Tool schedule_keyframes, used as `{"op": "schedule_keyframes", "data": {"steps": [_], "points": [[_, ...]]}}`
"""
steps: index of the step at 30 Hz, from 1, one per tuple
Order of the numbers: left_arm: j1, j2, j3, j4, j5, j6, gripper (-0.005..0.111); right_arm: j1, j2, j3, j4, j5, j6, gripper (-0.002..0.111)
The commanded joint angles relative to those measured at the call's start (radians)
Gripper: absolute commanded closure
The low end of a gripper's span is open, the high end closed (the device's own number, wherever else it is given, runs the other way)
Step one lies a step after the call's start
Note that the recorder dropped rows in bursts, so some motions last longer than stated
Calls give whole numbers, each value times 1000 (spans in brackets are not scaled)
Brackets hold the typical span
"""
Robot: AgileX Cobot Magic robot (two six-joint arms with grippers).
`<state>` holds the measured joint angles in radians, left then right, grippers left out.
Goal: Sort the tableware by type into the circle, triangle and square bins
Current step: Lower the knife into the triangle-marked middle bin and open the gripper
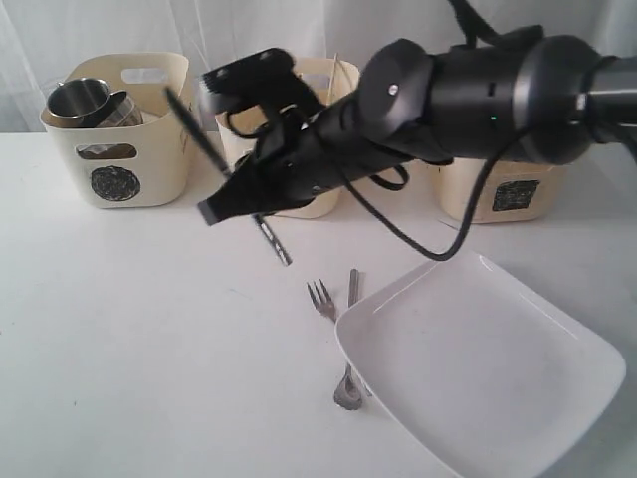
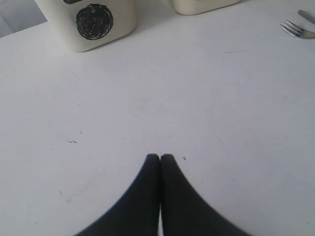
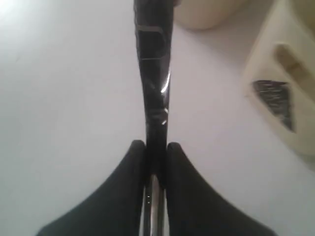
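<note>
Leaning steel mugs (image 1: 92,103) inside circle bin (image 1: 159,139)

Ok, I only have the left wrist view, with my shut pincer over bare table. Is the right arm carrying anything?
Observer: Yes, the right pincer is shut on the knife.
Operator: I see just the circle bin's front. What's inside?
Observer: Steel mugs sit in the circle bin.
Operator: Besides the fork, what's on the table?
Observer: A spoon lies beside the fork, its handle passing under the corner of the white plate.
</note>
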<state>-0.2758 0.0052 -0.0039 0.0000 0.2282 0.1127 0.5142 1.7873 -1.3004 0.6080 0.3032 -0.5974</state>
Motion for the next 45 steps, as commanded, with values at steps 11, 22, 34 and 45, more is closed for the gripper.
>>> {"op": "schedule_keyframes", "data": {"steps": [11, 22, 34, 45], "points": [[-5, -5, 4, 0, 4, -1, 107, -156, -18, 54, -16, -569, 316, 108], [-5, -5, 4, 0, 4, -1, 107, -166, 164, -193, -70, -502, 352, 108], [-5, -5, 4, 0, 4, -1, 107, -166, 317, -355, -103, -456, 348, 102], [-5, -5, 4, 0, 4, -1, 107, -166, 162, -232, -121, -143, 208, 70]]}}
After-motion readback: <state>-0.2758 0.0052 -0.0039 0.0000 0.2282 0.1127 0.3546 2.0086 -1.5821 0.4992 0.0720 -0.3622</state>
